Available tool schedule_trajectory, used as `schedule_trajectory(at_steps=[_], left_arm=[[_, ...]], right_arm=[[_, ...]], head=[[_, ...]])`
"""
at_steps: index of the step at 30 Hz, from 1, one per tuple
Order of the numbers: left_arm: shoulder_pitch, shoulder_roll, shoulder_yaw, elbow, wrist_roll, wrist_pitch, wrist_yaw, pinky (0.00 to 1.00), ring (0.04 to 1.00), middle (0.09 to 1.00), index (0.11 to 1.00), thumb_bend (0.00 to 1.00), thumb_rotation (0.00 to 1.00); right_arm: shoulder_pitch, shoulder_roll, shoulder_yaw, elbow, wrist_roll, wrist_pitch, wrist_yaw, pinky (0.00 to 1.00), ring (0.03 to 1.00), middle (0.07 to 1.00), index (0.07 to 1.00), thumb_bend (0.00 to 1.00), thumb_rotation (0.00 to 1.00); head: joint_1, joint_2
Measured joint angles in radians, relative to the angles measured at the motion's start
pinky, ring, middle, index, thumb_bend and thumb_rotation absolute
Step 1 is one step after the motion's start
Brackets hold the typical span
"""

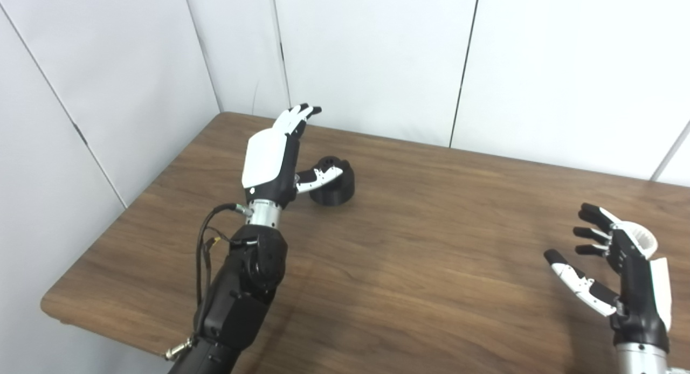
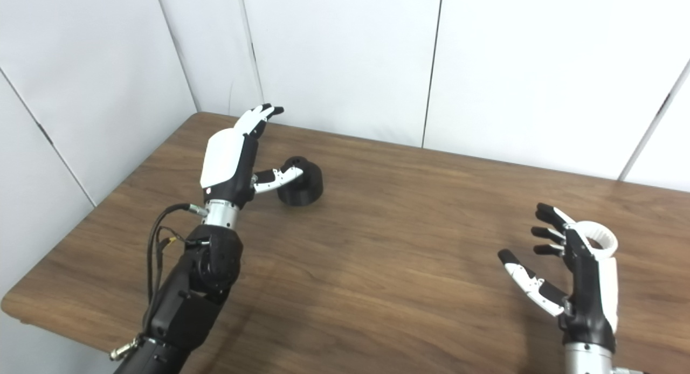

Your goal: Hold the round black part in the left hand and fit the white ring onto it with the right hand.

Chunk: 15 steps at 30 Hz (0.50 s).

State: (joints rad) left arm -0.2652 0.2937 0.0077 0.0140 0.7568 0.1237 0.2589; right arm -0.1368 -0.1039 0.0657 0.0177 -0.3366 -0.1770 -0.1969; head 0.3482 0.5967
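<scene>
Both hands spread, empty: we judge grasping not yet begun. Left hand (image 1: pixel 272 158) hovers beside round black part (image 1: pixel 335 184) on table (image 1: pixel 431 255), thumb over it. Right hand (image 2: pixel 577 277) near white ring (image 2: pixel 599 239). Next: we close left hand around part.

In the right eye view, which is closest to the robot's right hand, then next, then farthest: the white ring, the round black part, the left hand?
From the right hand:
1. White ring, right behind it, near the table's right side.
2. Round black part, far across on the left.
3. Left hand, just left of the black part, slightly farther.
</scene>
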Motion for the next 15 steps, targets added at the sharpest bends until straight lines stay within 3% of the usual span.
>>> schedule_trajectory(at_steps=[7,15], left_arm=[[-0.008,0.031,-0.018,0.046,0.021,0.065,-0.042,0.92,1.000,1.000,0.871,0.99,0.61],[-0.039,0.070,-0.064,0.093,0.048,0.142,-0.102,0.94,1.000,1.000,0.871,1.00,0.64]], right_arm=[[0.000,0.000,-0.001,-0.001,0.000,0.004,0.004,0.58,0.711,0.796,0.793,0.63,0.25],[0.002,-0.001,-0.003,-0.004,0.000,0.009,0.004,0.58,0.707,0.797,0.793,0.63,0.23]], head=[[-0.002,0.002],[-0.005,0.008]])
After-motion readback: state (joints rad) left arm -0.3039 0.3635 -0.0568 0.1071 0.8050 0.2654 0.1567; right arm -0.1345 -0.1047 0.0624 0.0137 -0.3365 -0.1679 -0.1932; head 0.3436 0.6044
